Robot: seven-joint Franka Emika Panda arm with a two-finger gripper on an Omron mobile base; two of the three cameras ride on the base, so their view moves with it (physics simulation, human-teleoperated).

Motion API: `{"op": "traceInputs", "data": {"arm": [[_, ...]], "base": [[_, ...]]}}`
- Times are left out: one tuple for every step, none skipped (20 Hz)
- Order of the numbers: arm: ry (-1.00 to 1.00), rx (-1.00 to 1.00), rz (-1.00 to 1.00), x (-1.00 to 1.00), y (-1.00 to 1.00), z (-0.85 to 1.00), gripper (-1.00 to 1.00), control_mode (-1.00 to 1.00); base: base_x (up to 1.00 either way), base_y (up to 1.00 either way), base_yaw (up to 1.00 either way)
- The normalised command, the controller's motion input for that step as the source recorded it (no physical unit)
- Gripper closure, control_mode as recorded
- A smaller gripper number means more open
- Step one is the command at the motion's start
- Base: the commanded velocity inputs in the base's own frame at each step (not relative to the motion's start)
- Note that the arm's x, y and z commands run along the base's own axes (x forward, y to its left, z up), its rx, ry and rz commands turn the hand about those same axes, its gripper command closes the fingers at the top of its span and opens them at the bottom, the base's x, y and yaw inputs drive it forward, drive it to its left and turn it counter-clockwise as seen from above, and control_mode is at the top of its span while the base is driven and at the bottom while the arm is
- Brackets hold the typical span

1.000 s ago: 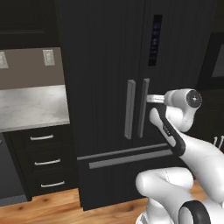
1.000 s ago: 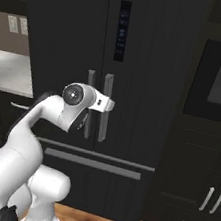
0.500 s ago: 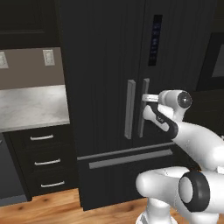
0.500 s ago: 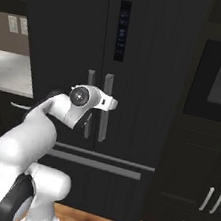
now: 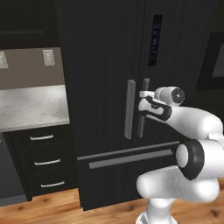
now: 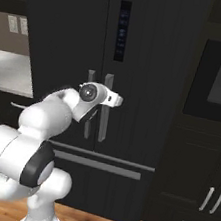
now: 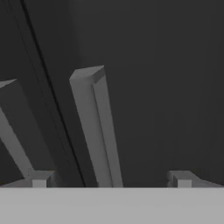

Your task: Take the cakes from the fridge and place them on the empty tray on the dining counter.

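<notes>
The arm has pushed forward over the last second, and the gripper (image 5: 142,99) is now closing in on the fridge (image 5: 105,61) handles, fingers (image 7: 41,178) spread wide and holding nothing, with the right-door handle (image 7: 94,127) standing ahead of them. By my read that means the door pull is next, since the fridge is shut and the cakes must be inside, unseen. The doors are flat, matte black with faint vertical grain; the handles are long, square-edged grey bars, the left handle (image 5: 130,108) just beside.
</notes>
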Motion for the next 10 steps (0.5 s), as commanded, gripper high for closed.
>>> {"op": "traceInputs", "data": {"arm": [[0.0,0.0,0.0,0.69,-0.06,-0.19,-1.0,-1.0],[0.0,0.0,0.0,0.71,-0.06,-0.21,-1.0,-1.0],[0.0,0.0,0.0,0.74,-0.05,-0.23,-1.0,-1.0],[0.0,0.0,0.0,0.76,-0.04,-0.26,-1.0,-1.0],[0.0,0.0,0.0,0.77,-0.02,-0.29,-1.0,-1.0],[0.0,0.0,0.0,0.76,-0.02,-0.32,-1.0,-1.0],[0.0,0.0,0.0,0.77,-0.03,-0.32,-1.0,-1.0],[0.0,0.0,0.0,0.77,-0.02,-0.32,-1.0,-1.0],[0.0,0.0,0.0,0.78,-0.02,-0.35,-1.0,-1.0],[0.0,0.0,0.0,0.81,-0.03,-0.36,-1.0,-1.0]], "base": [[0.0,0.0,0.0],[0.0,0.0,0.0],[0.0,0.0,0.0],[0.0,0.0,0.0],[0.0,0.0,0.0],[0.0,0.0,0.0],[0.0,0.0,0.0],[0.0,0.0,0.0],[0.0,0.0,0.0],[0.0,0.0,0.0]]}}
